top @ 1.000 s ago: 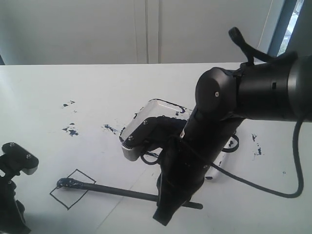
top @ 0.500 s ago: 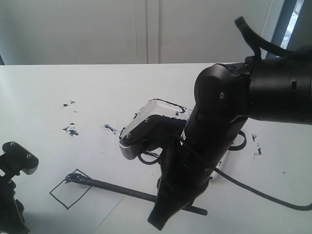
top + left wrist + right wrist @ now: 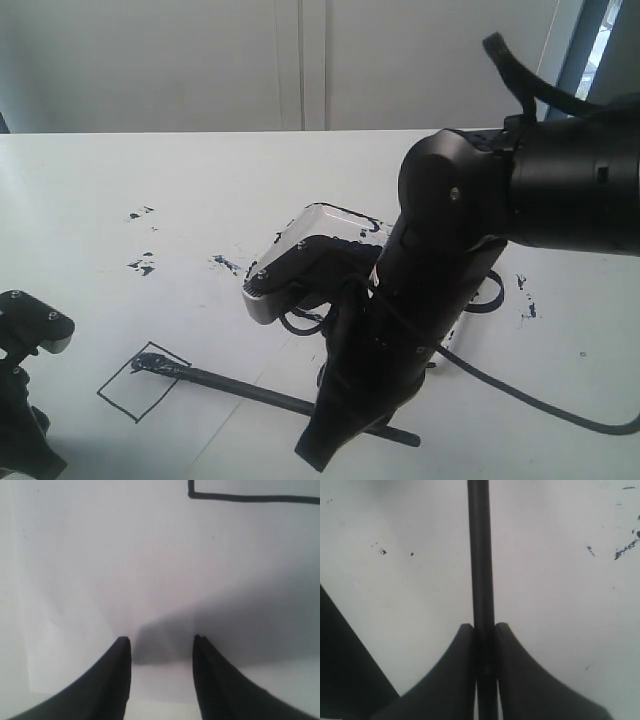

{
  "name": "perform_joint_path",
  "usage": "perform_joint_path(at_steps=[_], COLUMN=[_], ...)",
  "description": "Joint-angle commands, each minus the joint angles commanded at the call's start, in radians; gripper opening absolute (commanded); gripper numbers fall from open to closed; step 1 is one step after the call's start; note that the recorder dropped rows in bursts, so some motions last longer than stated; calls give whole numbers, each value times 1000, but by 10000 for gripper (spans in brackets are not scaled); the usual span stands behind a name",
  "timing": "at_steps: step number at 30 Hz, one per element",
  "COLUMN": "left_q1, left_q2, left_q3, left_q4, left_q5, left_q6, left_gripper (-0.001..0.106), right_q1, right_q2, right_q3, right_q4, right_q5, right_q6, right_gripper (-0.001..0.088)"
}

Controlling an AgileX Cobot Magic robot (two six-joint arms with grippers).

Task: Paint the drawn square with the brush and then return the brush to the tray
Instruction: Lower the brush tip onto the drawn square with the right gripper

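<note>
The drawn square (image 3: 128, 392) is a thin black outline on the white paper. The brush (image 3: 240, 390) lies slanted across the paper. Its dark wet tip (image 3: 148, 362) rests on the square's far corner. My right gripper (image 3: 315, 450) is shut on the brush shaft (image 3: 480, 555), which runs out straight from between the fingertips (image 3: 484, 627). The tray (image 3: 322, 212) is mostly hidden behind the right arm. My left gripper (image 3: 161, 640) is open and holds nothing, low over the paper, near one corner of the square's outline (image 3: 240, 498).
Dark paint splatters (image 3: 145, 266) dot the white table behind the square, with more at the right (image 3: 527, 305) and in the right wrist view (image 3: 625, 547). The big black right arm (image 3: 470, 230) and its cable (image 3: 560, 405) fill the right half.
The brush tip has slid from the square's left side up to its far corner. The right arm shifted slightly left and higher. The left arm hardly moved.
</note>
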Motion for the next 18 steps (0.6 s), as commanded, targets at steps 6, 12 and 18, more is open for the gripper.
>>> perform_joint_path(at_steps=[6,12,18], left_q1=[0,0,0], left_q2=[0,0,0], left_q3=[0,0,0], left_q4=[0,0,0], left_q5=[-4,-4,-19], left_q6=[0,0,0], left_gripper=[455,455,455], right_q1=[0,2,2], right_q2=[59,59,61], right_q3=[0,0,0], right_q4=[4,26,83], right_q5=[-12,-11,6], right_q6=[10,7,-59], right_gripper=[0,0,0])
